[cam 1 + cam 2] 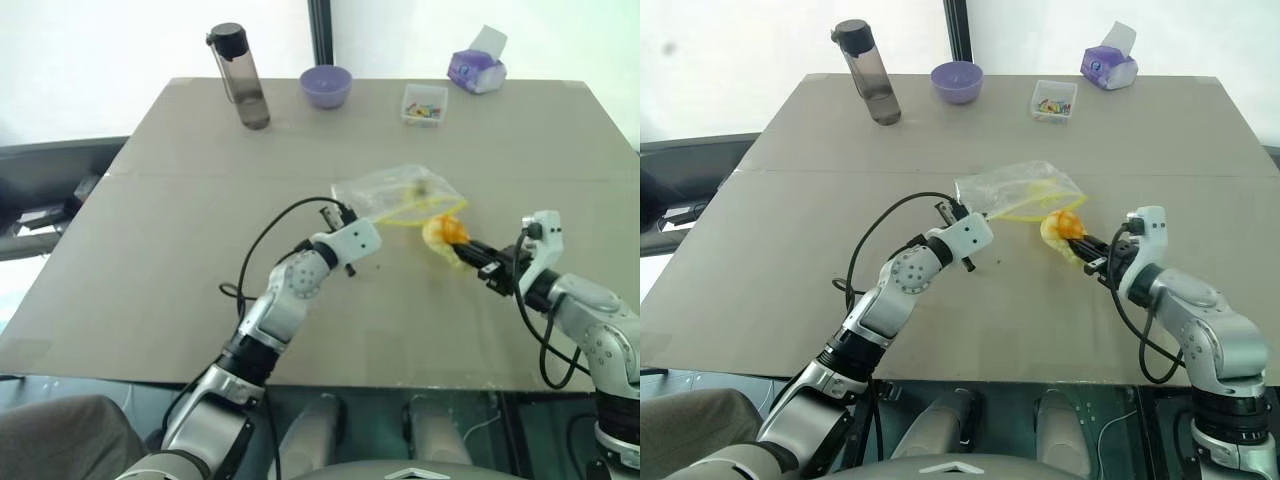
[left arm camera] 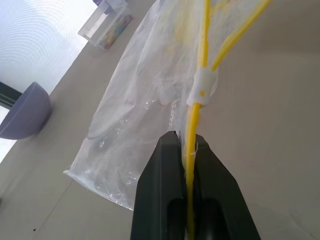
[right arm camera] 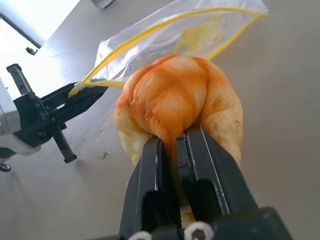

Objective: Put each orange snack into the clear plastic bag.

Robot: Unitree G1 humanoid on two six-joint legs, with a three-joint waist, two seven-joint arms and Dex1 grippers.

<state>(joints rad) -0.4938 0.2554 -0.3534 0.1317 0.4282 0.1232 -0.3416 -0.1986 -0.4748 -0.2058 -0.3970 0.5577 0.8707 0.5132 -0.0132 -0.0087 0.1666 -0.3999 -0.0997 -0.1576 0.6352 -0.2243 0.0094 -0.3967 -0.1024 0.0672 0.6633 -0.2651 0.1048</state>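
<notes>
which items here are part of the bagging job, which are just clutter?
In the job:
- orange snack, pinched in the right claw
- clear plastic bag, its yellow strip clamped by the left claw

Lying about, along the far edge of the table:
- dark water bottle
- purple bowl
- small clear box of coloured bits
- purple tissue pack

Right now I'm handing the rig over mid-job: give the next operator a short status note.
Left gripper: shut on the clear plastic bag at its yellow zip edge, holding it on the table.
Right gripper: shut on the orange snack, held just outside the bag's open mouth.
Done: bag gripped, snack picked up.
Left: push the snack into the bag and release it.
</notes>
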